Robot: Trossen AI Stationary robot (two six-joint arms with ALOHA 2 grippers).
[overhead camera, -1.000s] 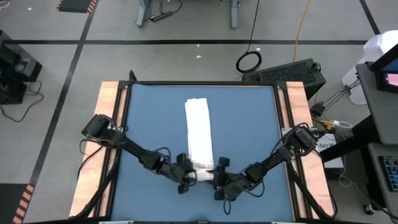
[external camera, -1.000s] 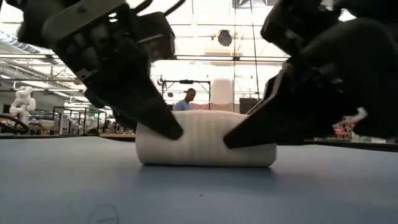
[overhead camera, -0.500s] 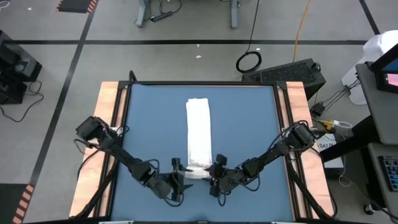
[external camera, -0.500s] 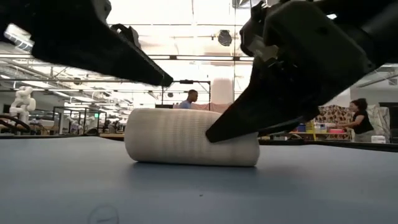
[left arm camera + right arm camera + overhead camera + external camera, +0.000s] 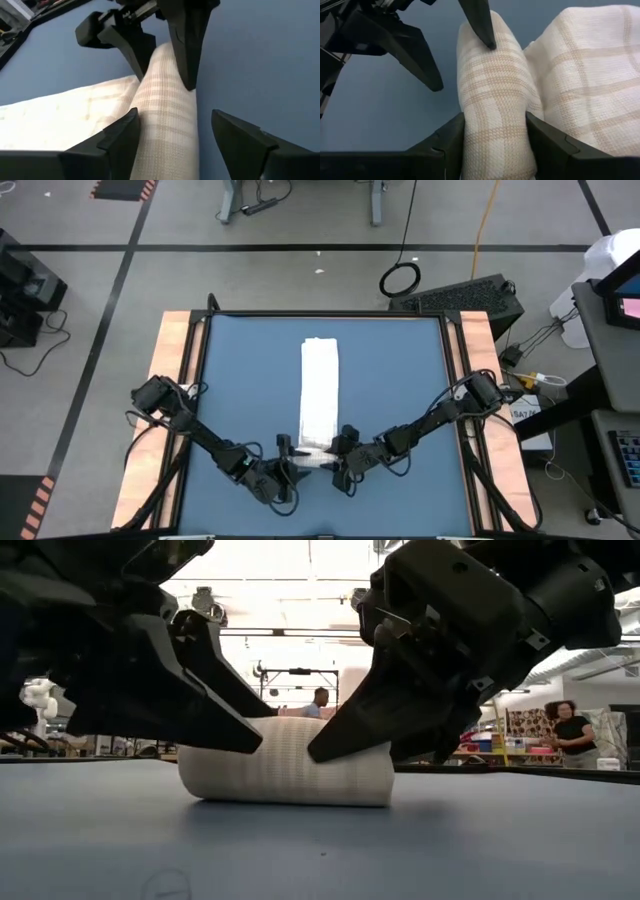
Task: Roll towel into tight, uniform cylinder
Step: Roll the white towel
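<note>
When seen from above, widest of all: blue table (image 5: 400, 380) with pale wooden strips down both sides. Lying along its middle, running lengthwise away from the arms: the towel (image 5: 320, 385), white with faint grid lines, flat for most of its length. Rolled up at the near end into a short, fat cylinder (image 5: 285, 762), resting on the table top and set crosswise to the flat strip. Reaching in from the left and right sides, both dark arms, bent low over the table and meeting at that roll.

At the roll's right end, right gripper (image 5: 343, 463), clamped on the towel, with one finger (image 5: 450, 140) pressed against each side of the cylinder. At the roll's left end, left gripper (image 5: 290, 465), fingers apart and straddling the cylinder: one finger (image 5: 120, 137) touching the cloth, the other (image 5: 240, 142) standing clear of it with bare blue between. Facing each other along the roll, fingertips of both grippers close together but not touching.
</note>
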